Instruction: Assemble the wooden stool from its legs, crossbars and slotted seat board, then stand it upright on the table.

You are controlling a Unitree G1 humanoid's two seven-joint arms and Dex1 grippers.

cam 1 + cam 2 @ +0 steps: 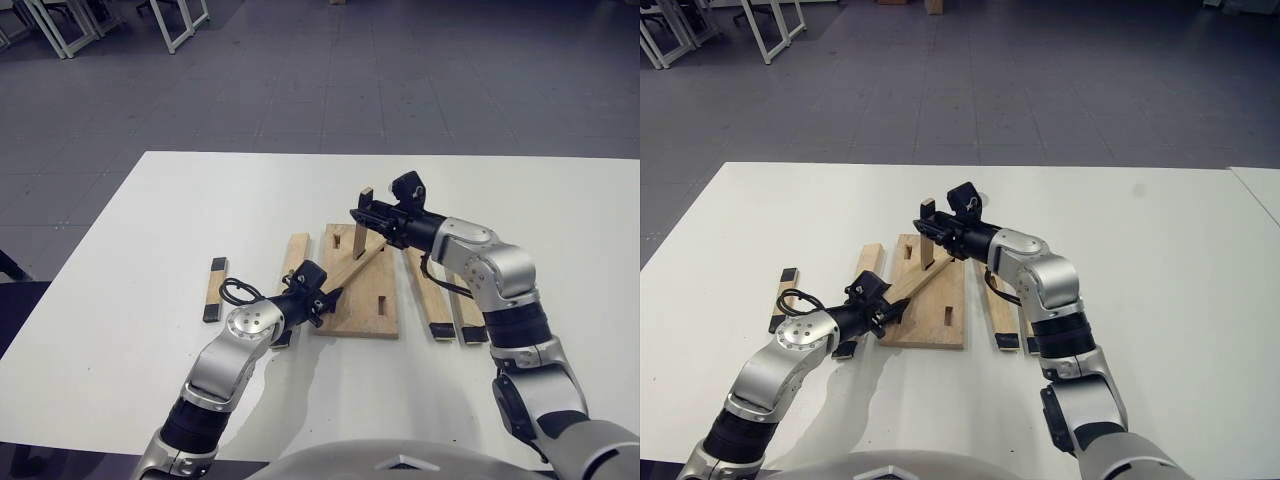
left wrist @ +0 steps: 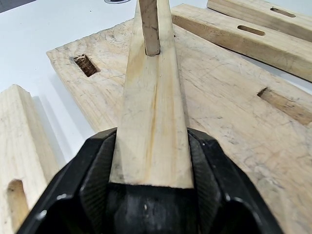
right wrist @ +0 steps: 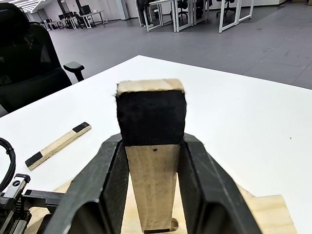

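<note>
Right hand (image 1: pixel 366 217) is clamped on a crossbar (image 1: pixel 361 242), holding it upright with its foot in the slot of a leg over the seat board (image 1: pixel 368 308), which lies flat on the bench (image 1: pixel 150 230). In the right wrist view the crossbar's dark-capped top stands between the fingers (image 3: pixel 109 185) and its lower end goes down into the leg's slot. Left hand (image 1: pixel 318 297) is closed on the near end of the leg (image 1: pixel 358 265). The leg slopes up across the board from its near left edge, and the crossbar's lower end stands in its slot. The left wrist view shows the crossbar's end in the slot of the held leg.

Step in hand, as I judge it, is joining the first crossbar to the first leg, so the task is at an early stage. Spare legs (image 1: pixel 428 295) lie just right of the board, one more piece (image 1: pixel 294 255) lies along its left edge, and a short bar (image 1: pixel 214 288) with dark ends lies well apart on the left.

Next move likely calls for the right hand to press the upright crossbar down into the leg's slot. Meanwhile the left hand would need to brace the leg so it stays steady on the board. Pushing off-axis could lever the leg sideways or slide the board on the bench
</note>
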